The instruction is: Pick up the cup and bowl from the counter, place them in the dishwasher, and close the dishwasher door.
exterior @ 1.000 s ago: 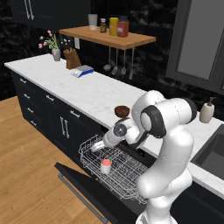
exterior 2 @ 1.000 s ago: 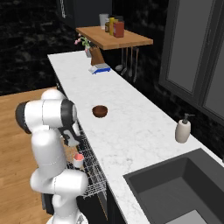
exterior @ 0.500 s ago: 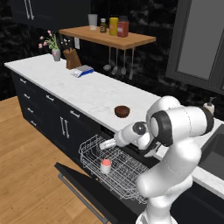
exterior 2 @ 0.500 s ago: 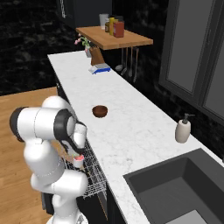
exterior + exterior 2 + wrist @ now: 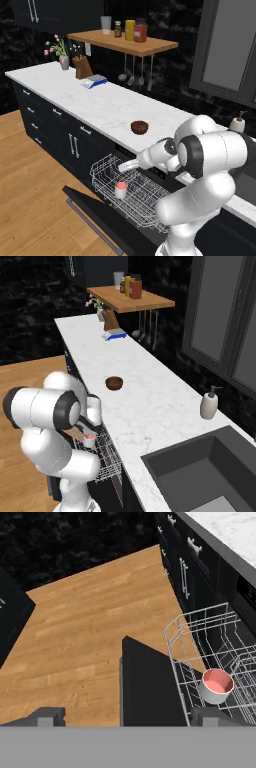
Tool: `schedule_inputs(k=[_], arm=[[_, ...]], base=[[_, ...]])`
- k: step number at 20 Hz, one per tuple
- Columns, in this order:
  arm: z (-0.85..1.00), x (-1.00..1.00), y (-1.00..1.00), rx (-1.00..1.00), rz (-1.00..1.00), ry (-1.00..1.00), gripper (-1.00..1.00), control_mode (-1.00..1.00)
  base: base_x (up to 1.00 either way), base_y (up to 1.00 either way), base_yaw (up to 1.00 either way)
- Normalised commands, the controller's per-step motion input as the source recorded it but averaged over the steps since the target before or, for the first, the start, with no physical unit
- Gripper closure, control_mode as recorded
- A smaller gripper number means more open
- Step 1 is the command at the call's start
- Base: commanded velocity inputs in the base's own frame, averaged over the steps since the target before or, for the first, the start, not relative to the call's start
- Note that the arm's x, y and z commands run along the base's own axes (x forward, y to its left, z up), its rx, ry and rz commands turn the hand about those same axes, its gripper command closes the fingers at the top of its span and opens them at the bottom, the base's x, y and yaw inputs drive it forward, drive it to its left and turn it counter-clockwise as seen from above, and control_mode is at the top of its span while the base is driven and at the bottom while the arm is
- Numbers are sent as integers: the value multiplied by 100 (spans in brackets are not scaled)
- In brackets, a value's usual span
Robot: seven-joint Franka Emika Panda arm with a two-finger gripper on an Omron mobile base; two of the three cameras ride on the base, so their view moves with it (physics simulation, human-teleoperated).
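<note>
One cup stands upright in the white wire rack pulled out over the lowered dishwasher door, with the claw just above it, empty, its fingers spread wide apart. The brown bowl sits on the marble surface farther back, well apart from the claw.

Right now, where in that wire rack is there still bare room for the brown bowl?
The cup stands alone in the rack, toward its front left corner. The wire floor right of it, running under the arm, looks bare, and so does the strip behind it. The bowl sits on the counter, bare marble all round.
</note>
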Motion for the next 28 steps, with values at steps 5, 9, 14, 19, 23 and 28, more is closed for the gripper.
schedule_inputs(k=[5,9,14,19,23,28], arm=[[100,0,27,0,6,10,-100,-100],[100,0,21,-2,5,4,-100,-100],[100,1,1,-8,2,1,-100,-100],[100,5,-11,-10,0,6,-100,-100],[100,4,-7,-7,0,5,-100,-100],[100,2,-3,-7,1,2,-100,-100]], base=[[0,0,0],[0,0,0],[0,0,0],[0,0,0],[0,0,0],[0,0,0]])
